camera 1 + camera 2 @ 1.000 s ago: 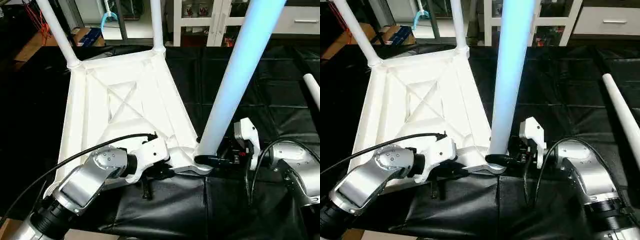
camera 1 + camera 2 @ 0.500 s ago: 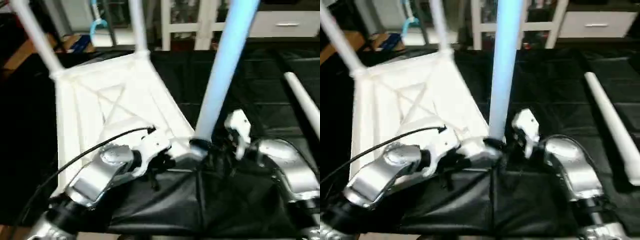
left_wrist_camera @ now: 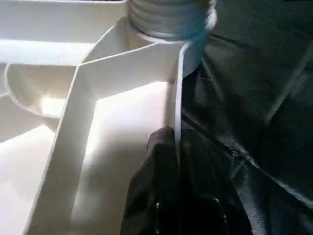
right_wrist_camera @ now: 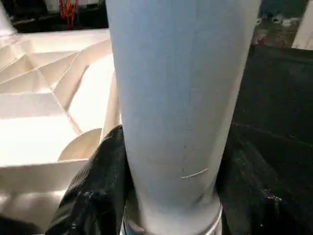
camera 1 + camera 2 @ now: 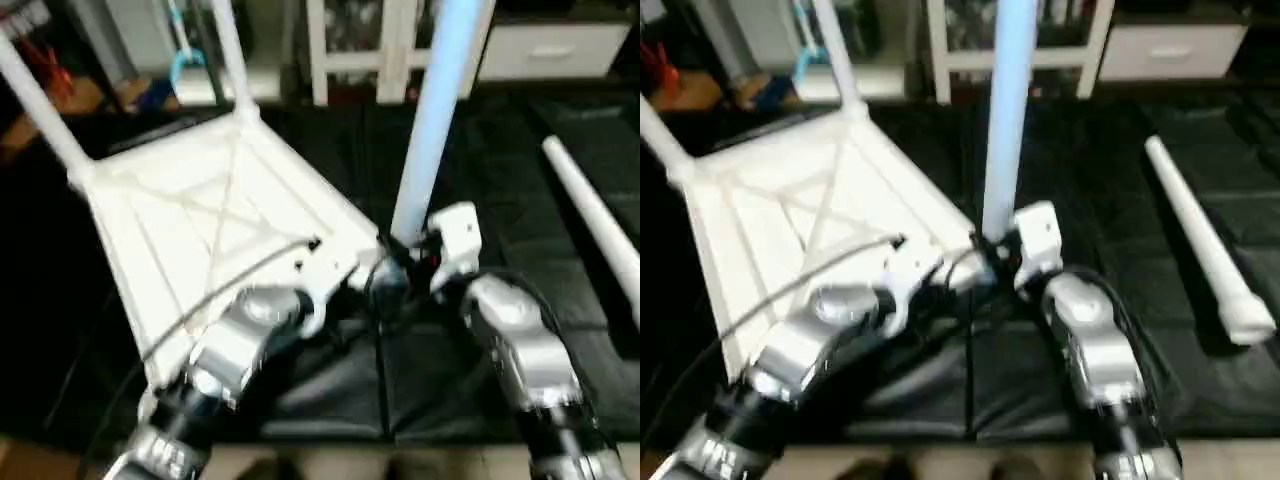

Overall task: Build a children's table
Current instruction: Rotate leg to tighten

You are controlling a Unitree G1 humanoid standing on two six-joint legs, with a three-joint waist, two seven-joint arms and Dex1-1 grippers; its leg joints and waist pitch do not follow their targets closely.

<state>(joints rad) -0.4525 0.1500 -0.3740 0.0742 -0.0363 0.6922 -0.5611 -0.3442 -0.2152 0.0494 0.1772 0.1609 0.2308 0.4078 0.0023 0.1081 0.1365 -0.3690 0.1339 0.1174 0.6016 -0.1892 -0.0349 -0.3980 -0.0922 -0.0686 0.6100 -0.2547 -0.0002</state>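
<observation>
The white tabletop [image 5: 200,220] lies upside down on the black mat, its X-ribs facing up. Two white legs [image 5: 40,110] [image 5: 228,50] stand in its far corner sockets. A third leg [image 5: 437,110] stands upright in the near right socket [image 3: 168,19]. My right gripper [image 5: 388,280] is shut on that leg's base, with black fingers [image 4: 98,186] on both sides of the tube. My left gripper [image 5: 345,295] is shut on the tabletop's near rim [image 3: 177,98], just beside that socket. A fourth leg [image 5: 1200,235] lies loose on the mat to the right.
The black mat [image 5: 520,150] covers the work surface. Behind it stand white shelving [image 5: 400,50] and a drawer unit [image 5: 545,50]. A light blue object [image 5: 183,70] and boxes [image 5: 70,95] sit at the back left.
The whole picture has shifted and tilted, so the camera has moved. Both grippers keep the same holds on the rim and on the upright leg.
</observation>
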